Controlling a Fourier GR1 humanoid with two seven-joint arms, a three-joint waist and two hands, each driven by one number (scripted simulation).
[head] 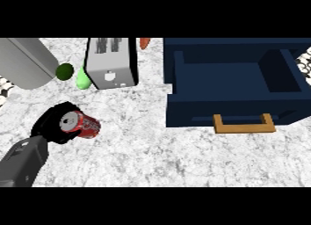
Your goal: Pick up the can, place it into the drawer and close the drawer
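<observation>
Forearm, grey, left: enters at lower-left corner, angled up-right. Black left hand (53,122), fingers clamped round tilted red soda can (90,127) at left of marbled white counter (151,154). Farther right, well apart: open navy-blue drawer (236,79).

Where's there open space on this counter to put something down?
Bare counter runs along the near side, below the drawer's handle and right of the left hand holding the can. A narrow strip is free between toaster and drawer. The far left is crowded: toaster, green fruit, grey container.
</observation>
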